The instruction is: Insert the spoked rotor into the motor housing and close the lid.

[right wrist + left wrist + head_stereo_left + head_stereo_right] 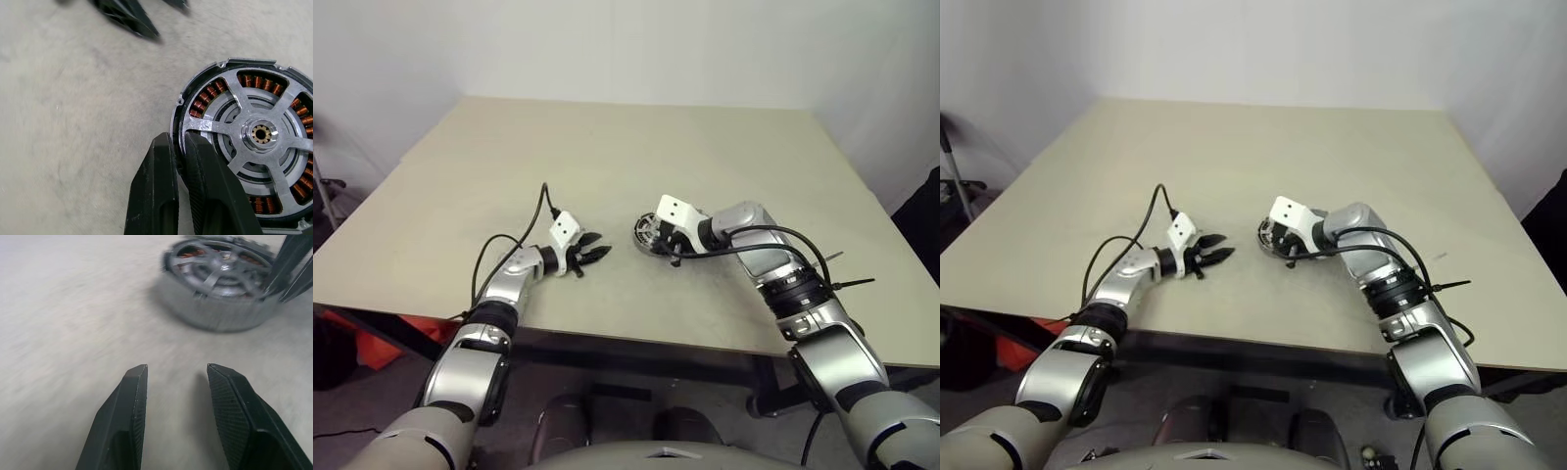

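Silver spoked rotor (254, 134) already sits in the motor housing (646, 233), centre of the head view. The right gripper (182, 161), jaws pinching its rim, should release cleanly. The left gripper (178, 382) waits spread; the lid comes next.

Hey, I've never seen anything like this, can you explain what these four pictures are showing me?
This is a two-armed humanoid robot at a beige table. The two wide pictures come from cameras in its head, looking down over its arms. The two close-ups come from a camera on each wrist, looking along that arm's black fingers. On the table sits a round motor housing with copper windings, and the spoked rotor already rests inside it. The right gripper is pinched shut on the assembly's rim. The left gripper hangs open beside it, holding nothing.
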You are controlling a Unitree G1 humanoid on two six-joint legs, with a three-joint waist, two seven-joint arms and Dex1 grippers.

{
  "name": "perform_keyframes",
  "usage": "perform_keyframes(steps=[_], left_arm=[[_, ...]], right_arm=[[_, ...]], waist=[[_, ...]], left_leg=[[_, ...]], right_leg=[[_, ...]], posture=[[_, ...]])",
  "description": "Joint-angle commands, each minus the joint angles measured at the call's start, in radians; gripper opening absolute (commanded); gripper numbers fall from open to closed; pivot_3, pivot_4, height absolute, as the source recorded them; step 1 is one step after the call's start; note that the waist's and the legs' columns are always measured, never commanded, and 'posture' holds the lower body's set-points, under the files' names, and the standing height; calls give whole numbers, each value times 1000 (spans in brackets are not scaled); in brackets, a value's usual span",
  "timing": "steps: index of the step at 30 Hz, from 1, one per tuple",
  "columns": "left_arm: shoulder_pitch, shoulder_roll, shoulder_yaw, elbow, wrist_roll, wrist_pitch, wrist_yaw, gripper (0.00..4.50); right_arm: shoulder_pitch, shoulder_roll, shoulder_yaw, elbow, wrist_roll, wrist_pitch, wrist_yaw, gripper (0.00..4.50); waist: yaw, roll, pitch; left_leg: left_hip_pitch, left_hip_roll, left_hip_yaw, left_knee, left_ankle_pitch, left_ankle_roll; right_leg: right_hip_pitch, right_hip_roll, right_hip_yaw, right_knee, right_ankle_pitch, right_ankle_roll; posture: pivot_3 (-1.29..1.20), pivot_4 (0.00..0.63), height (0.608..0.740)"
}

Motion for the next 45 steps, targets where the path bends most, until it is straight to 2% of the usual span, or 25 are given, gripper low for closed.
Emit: perform_keyframes(steps=[1,5,10,23,28,33,36,38,40,45], left_arm=[[56,38,21,-40,-11,28,17,2046],[106,44,12,-100,-20,49,26,2046],[134,36,0,-156,-25,80,39,2046],[93,39,-6,-133,-25,91,48,2046],[64,30,-14,-102,-23,82,46,2046],[46,20,-21,-76,-21,70,43,2046],[39,14,-26,-72,-22,66,31,2046],[27,8,-34,-76,-26,71,6,2046],[16,5,-38,-77,-29,74,-15,2046],[-64,10,-49,-20,-17,66,-71,2046]], right_arm=[[-86,66,-60,31,50,119,-95,4],[-168,151,-135,105,113,254,-198,4],[-220,194,-182,136,177,354,-277,4],[-160,280,-207,13,292,533,-437,4],[-125,267,-165,-77,304,485,-460,1602],[-131,244,-191,-148,345,508,-473,1602],[-144,260,-301,-175,382,550,-535,1602],[-137,297,-463,-213,419,627,-609,1602],[-116,329,-573,-260,447,695,-657,1602],[73,420,-812,-479,486,887,-726,1602]], waist=[[-5,0,0],[-9,0,0],[-3,0,0],[10,0,0],[14,0,0],[18,0,0],[21,0,0],[27,0,0],[37,0,0],[62,-1,0]], left_leg=[[2,0,0,-2,1,-2],[10,-1,0,-13,7,-11],[10,-2,0,-18,7,-13],[14,-3,1,-32,14,-23],[15,-3,0,-32,14,-24],[16,-3,0,-32,15,-26],[16,-3,0,-32,16,-28],[16,-3,0,-33,16,-28],[16,-4,0,-33,16,-28],[15,-4,0,-35,16,-27]], right_leg=[[0,0,0,0,0,0],[1,0,0,0,0,-2],[0,1,0,-1,-2,-6],[-2,1,-1,-2,-4,-9],[-1,1,-1,-2,-5,-9],[0,1,-1,-2,-5,-8],[0,1,-1,-2,-5,-8],[0,1,-1,-2,-5,-8],[0,1,-1,-3,-5,-8],[-1,1,-2,-3,-5,-7]], posture=[[0,0,740],[0,0,740],[0,0,740],[0,0,740],[0,0,740],[0,0,740],[0,0,740],[0,0,740],[0,0,740],[0,0,740]])
